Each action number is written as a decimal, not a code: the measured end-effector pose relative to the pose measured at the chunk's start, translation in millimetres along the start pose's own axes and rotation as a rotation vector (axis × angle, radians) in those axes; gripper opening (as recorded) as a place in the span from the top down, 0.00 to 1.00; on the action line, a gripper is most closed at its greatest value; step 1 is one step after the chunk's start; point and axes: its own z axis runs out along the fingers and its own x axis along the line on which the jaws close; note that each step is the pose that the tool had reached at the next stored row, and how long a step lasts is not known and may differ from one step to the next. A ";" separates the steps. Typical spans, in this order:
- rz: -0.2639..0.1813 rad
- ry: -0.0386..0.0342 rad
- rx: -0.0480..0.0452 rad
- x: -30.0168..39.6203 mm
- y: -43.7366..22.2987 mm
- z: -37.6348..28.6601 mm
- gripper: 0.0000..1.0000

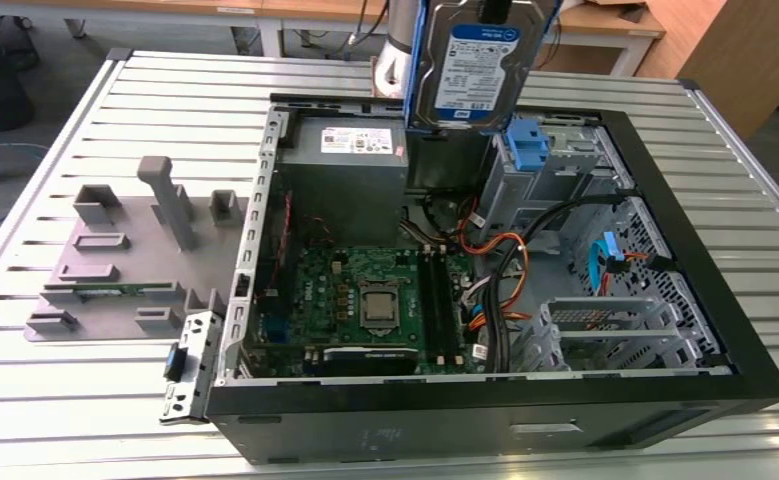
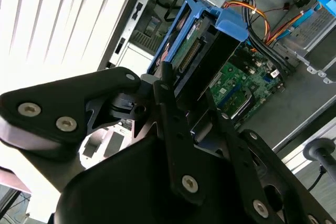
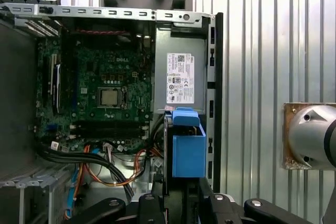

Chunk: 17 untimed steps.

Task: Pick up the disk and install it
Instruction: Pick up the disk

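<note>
Slatted tabletop (image 1: 69, 120); disk (image 1: 476, 70) in hand (image 2: 188, 85) above case rim (image 1: 496, 400)

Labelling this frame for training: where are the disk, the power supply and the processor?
disk (image 1: 476, 62), exterior view, on its white-and-blue label.
power supply (image 1: 346, 190), exterior view, on its grey side.
processor (image 1: 377, 302), exterior view, on its metal lid.

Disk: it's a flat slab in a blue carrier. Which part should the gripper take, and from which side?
One short end, approached from above along its length. The gripper is shut on the upper end of the disk, which hangs upright over the open case. That leaves the lower end and the blue carrier rails free, probably what sliding into a bay needs.
</note>
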 end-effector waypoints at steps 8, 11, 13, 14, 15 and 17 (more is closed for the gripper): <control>0.000 0.0000 -0.0001 7.1 -4.7 -0.2 0.65; 0.000 -0.0001 0.0000 8.5 -5.1 -0.2 0.65; 0.000 0.0000 -0.0001 9.5 -5.9 -0.3 0.65; 0.000 -0.0002 -0.0001 10.2 -6.5 -0.5 0.65; 0.000 -0.0003 -0.0001 10.2 -6.5 -0.5 0.65; 0.000 -0.0004 0.0000 10.6 -6.5 -0.5 0.65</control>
